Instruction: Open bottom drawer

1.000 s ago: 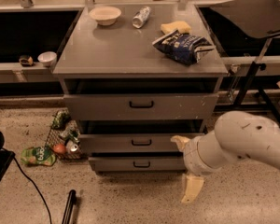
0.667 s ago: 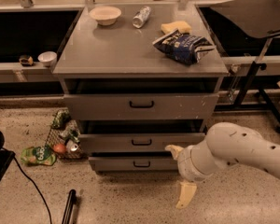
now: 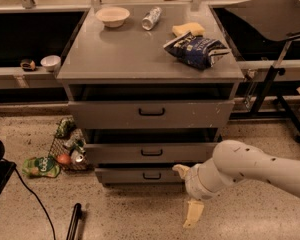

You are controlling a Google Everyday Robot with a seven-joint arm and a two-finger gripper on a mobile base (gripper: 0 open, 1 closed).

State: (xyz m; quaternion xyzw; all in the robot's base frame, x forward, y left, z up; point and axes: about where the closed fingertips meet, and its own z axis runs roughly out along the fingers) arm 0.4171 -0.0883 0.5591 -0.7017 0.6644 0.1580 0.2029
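Low down, the spread gripper (image 3: 183, 196) hovers beside the bottom drawer (image 3: 125, 176)

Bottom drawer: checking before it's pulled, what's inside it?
Contents are hidden: of the bottom drawer only the grey front and black handle show. The gripper hovers by its right end, fingers open.
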